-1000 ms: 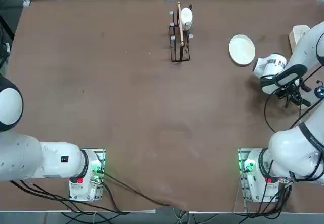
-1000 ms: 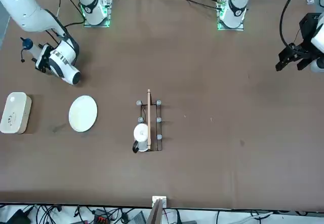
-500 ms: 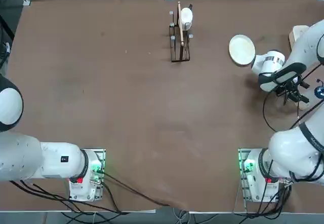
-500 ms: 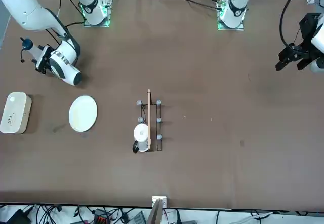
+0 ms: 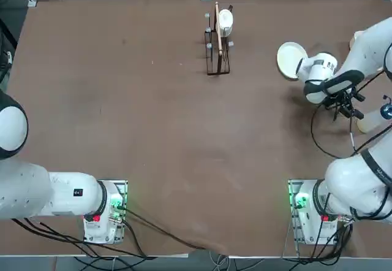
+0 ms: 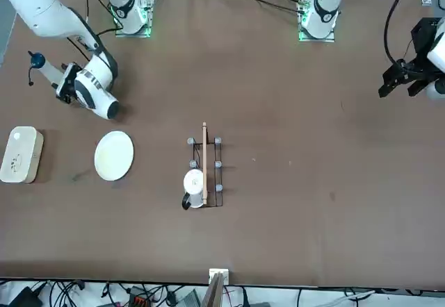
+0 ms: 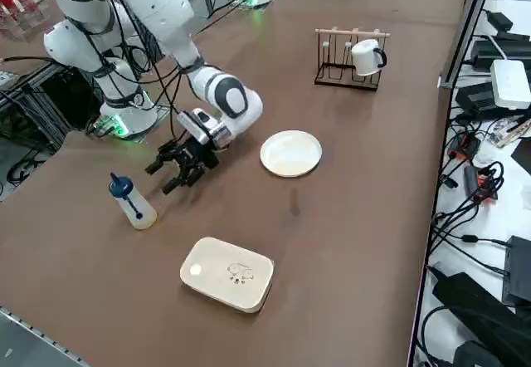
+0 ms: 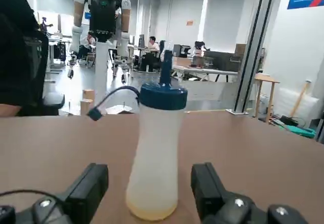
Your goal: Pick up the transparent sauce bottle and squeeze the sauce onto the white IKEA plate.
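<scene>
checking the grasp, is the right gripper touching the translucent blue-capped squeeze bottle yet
Apart. Right side view: open right gripper short of upright translucent blue-capped squeeze bottle, bare table between.

Sauce bottle (image 8: 153, 158): translucent whitish, blue cap; plate (image 7: 291, 153): plain white, no pattern; tabletop (image 5: 153, 118): brown; box (image 7: 228, 273): cream-white w/ small dark markings; rack (image 5: 217, 47): black wire, wood rod; cup (image 7: 365, 56): white; right gripper (image 7: 177, 170): black
</scene>
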